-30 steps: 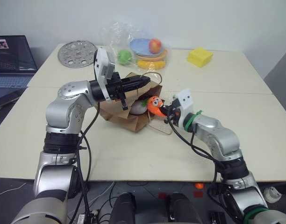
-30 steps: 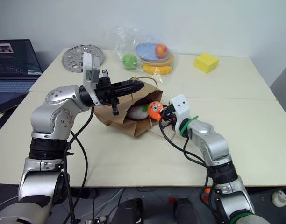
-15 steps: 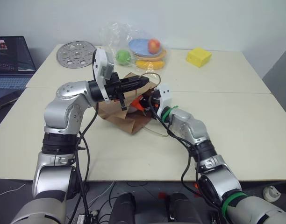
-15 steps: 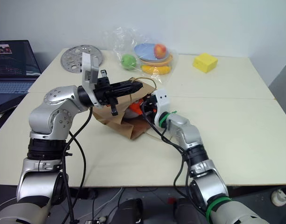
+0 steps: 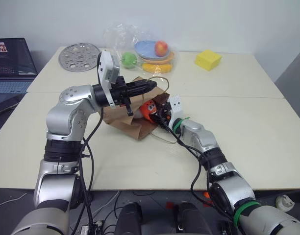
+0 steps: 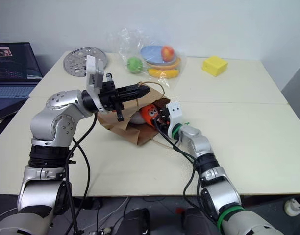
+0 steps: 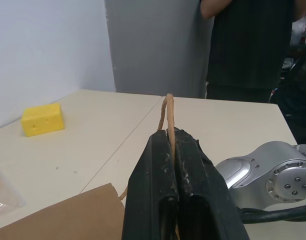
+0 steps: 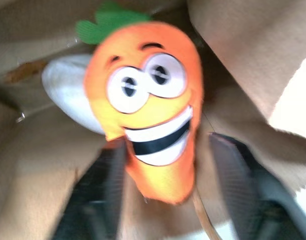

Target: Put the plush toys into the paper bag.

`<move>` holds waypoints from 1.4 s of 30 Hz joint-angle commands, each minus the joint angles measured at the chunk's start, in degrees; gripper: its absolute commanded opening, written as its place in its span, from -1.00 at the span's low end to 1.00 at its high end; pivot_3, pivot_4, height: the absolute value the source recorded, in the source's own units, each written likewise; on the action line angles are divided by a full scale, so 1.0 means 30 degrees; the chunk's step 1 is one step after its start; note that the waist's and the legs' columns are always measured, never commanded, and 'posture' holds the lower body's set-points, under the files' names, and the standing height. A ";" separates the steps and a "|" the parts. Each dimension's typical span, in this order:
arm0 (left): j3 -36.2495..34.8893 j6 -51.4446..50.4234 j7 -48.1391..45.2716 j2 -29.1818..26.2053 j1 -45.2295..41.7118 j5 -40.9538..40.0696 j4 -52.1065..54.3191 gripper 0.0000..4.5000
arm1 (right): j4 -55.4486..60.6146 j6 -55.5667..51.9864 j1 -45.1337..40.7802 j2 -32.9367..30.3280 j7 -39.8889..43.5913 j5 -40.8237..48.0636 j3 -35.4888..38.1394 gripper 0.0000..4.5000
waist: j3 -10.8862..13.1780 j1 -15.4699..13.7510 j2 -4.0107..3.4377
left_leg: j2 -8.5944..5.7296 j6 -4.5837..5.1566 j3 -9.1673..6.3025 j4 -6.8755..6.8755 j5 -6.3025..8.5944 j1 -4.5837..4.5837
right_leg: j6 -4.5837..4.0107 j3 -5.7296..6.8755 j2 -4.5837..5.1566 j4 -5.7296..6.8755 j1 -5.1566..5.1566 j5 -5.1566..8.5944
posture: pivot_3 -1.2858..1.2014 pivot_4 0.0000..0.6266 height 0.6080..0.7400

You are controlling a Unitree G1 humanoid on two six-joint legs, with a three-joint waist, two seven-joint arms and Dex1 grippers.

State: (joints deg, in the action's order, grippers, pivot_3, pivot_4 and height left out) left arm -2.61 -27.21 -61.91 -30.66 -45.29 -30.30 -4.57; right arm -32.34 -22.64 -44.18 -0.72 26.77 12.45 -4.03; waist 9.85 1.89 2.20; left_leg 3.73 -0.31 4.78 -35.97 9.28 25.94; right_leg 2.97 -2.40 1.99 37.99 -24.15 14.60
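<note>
The brown paper bag [image 5: 121, 120] lies on its side on the table, its mouth facing right. My left gripper [image 5: 152, 85] is shut on the bag's twisted handle [image 7: 167, 112] and holds the mouth up. The orange carrot plush [image 8: 148, 110] sits in the mouth of the bag, green top inward. My right gripper [image 5: 160, 112] is at the mouth, open, with one finger [image 8: 98, 195] on each side of the carrot's lower end and a gap on one side. The white plush [image 8: 63, 87] lies deeper inside, behind the carrot.
At the back of the table stand a clear bag of plastic fruit and plates [image 5: 150, 51], a yellow block [image 5: 209, 59] and a perforated metal disc [image 5: 80, 50]. A laptop [image 5: 10, 61] is at the far left. A person [image 7: 253, 45] stands beyond the table.
My right gripper carried the carrot leftward from outside the bag into its mouth, and its fingers have spread apart. The left gripper and the bag kept still.
</note>
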 commanded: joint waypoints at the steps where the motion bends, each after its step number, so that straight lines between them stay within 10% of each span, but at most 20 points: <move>1: -0.0186 0.0236 -0.0007 -0.0045 -0.0224 -0.0160 0.0540 -1.00 | 0.3427 -0.0934 0.0737 -0.0650 0.0679 0.0375 -0.0010 0.79 | 0.0000 -0.0046 0.0000 | -0.0003 -0.0001 0.0000 0.0000 0.0000 0.0002 | 0.0000 -0.0001 0.0003 -0.0001 0.0000 0.0000 | 0.03 -0.52 1.00; 15: -0.0194 0.0316 -0.0020 0.0012 -0.0196 -0.0115 0.0379 -1.00 | 1.6601 -0.7204 0.6486 -0.6752 0.3824 0.1956 -0.2182 1.00 | -0.0001 -0.0058 0.0001 | -0.0001 -0.0001 0.0002 -0.0004 0.0001 -0.0002 | -0.0053 0.0001 0.0008 -0.0014 0.0003 0.0034 | 0.03 -0.52 1.00; 24: -0.0148 0.0215 0.0020 0.0120 -0.0094 -0.0147 0.0544 -1.00 | 1.4836 -0.5376 0.6921 -0.6948 0.3402 -0.0002 -0.4509 1.00 | -0.0001 -0.0041 0.0004 | -0.0007 0.0000 0.0000 -0.0018 0.0000 -0.0013 | -0.0072 -0.0004 0.0007 -0.0013 0.0007 0.0045 | 0.03 -0.52 1.00; 36: -0.0271 0.0034 0.0186 -0.0032 0.0195 -0.0223 0.0923 -1.00 | 1.3287 -0.3513 0.6690 -0.7134 0.3689 -0.1518 -0.4863 -0.98 | -0.0001 -0.0066 0.0004 | -0.0011 0.0000 0.0003 -0.0015 0.0000 -0.0006 | -0.0049 -0.0001 0.0012 -0.0022 0.0007 0.0036 | 0.03 -0.52 1.00; 42: -0.0175 0.0438 0.0231 0.0186 -0.0060 -0.0019 0.0481 -1.00 | 1.6154 -0.4717 0.7367 -0.7476 0.3561 0.0095 -0.2557 -0.99 | 0.0000 -0.0115 0.0004 | -0.0013 0.0000 0.0001 -0.0018 0.0000 -0.0005 | -0.0043 -0.0003 0.0013 -0.0023 0.0013 0.0032 | 0.03 -0.52 1.00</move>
State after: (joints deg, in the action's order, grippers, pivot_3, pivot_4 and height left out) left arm -2.57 -27.02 -61.40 -30.05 -44.19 -30.22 -4.39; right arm 11.67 -36.27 -21.73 -22.54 37.38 10.73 -14.82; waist 9.85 1.55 2.22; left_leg 3.68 -0.31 4.79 -36.03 9.28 25.93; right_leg 2.84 -2.41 2.03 37.92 -24.12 14.70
